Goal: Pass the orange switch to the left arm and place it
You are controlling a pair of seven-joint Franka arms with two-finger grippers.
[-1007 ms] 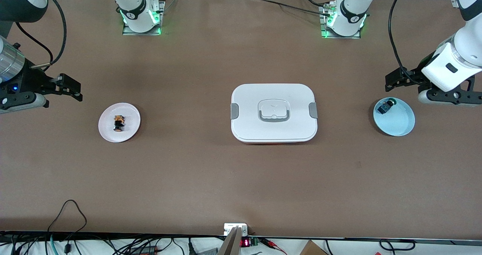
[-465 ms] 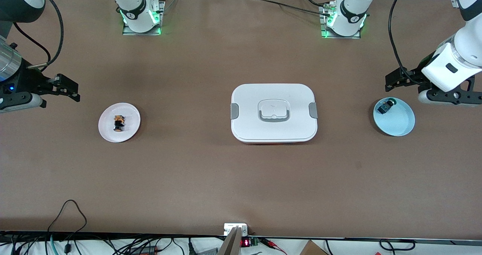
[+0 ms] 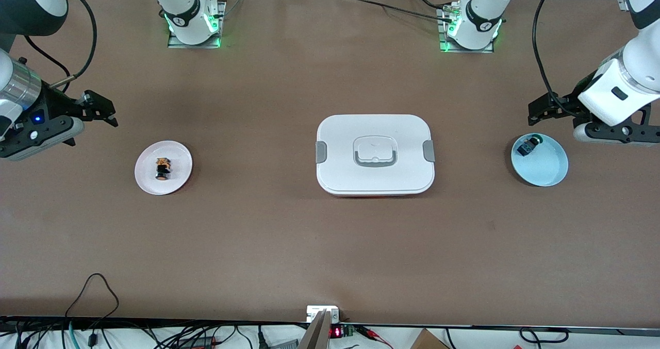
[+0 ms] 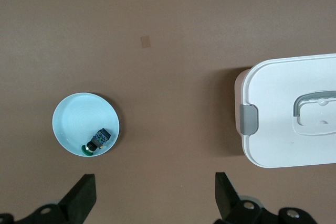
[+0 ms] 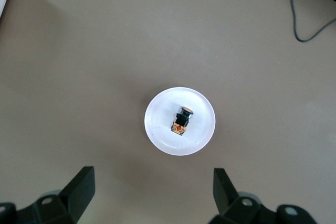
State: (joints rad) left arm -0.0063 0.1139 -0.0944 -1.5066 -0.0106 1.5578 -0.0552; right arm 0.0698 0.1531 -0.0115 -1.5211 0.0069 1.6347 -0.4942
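Orange switch point(image 3: 162, 168) lying on white plate point(image 3: 178, 181) toward right arm's end; right gripper point(image 3: 100, 113) aloft near plate, fingers apart; left gripper point(image 3: 539, 111) waiting by blue plate point(image 3: 546, 171), fingers apart; box point(image 3: 375, 181) between

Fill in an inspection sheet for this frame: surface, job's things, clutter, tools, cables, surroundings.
Surface: brown table, no spills seen.
Job's things: orange switch lies on the white plate; box mid-table, lid on.
Clutter: blue-green component on the light blue plate.
Tools: right tool open, empty, over bare table near the white plate; left tool open, empty, above the light blue plate's edge.
Cables: black cable loops on the table's near edge.
Surroundings: two other white robot arms at the table's far edge.
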